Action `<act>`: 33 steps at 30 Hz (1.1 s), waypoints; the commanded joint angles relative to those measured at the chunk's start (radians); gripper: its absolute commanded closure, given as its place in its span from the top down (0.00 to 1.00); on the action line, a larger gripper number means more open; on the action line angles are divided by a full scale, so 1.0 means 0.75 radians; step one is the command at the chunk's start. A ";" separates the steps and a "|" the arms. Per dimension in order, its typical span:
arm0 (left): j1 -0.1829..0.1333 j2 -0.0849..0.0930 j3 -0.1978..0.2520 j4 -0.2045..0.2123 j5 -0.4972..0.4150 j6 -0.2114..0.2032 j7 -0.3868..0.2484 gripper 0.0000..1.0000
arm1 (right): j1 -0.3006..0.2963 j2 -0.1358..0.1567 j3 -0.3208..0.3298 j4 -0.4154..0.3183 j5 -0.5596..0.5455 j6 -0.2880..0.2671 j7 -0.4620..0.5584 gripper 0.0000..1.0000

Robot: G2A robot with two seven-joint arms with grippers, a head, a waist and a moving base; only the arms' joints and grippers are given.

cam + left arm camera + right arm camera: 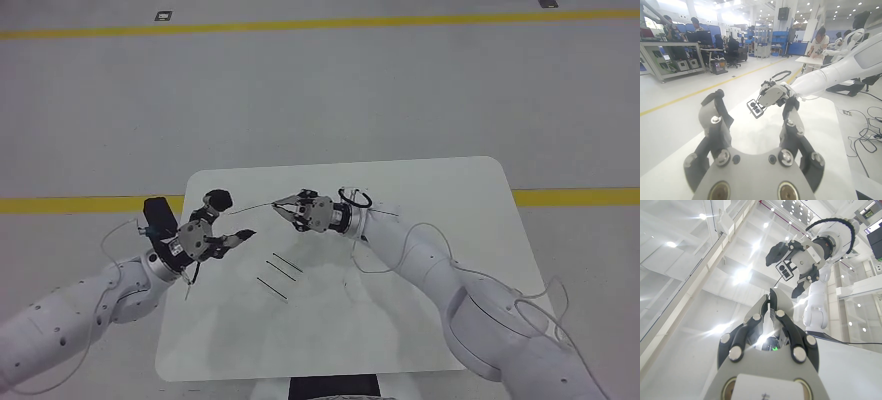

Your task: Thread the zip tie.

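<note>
Counting outward from the robot's side: three loose ties [279, 270] lie flat on the white bench [450, 210]. They're thin dark strips, all slanted the same way. Two sit close together and parallel. The third is a little apart from them, nearer the front edge of the bench. Both arms are held beyond them.

Next come the pincers, two of them, one per arm. They face each other over the back-left part of the bench. The left pincer [232, 217] has its two black-tipped fingers [720, 106] spread wide apart. The right pincer [280, 207] is pinched together on a fourth zip tie [250, 208]. So that's four ties total, one up in the air and three lying down.

The held zip tie sticks out of the right pincer's tips and runs toward the left pincer. From above, its free end lands about in the gap between the left pincer's spread fingers, closer to the farther finger. I can't tell if it actually touches either finger. In the right wrist view the tie is a thin dark line coming out of the clamped tips, aimed at the left pincer beyond.

Past the bench it's plain grey floor with two yellow lines [300, 24]. One shows on both sides of the bench and the other is farther back.
</note>
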 commanded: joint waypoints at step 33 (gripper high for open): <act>0.038 -0.002 -0.058 0.013 -0.327 0.000 -0.001 1.00 | 0.066 0.047 0.119 -0.016 -0.327 -0.506 -0.062 0.00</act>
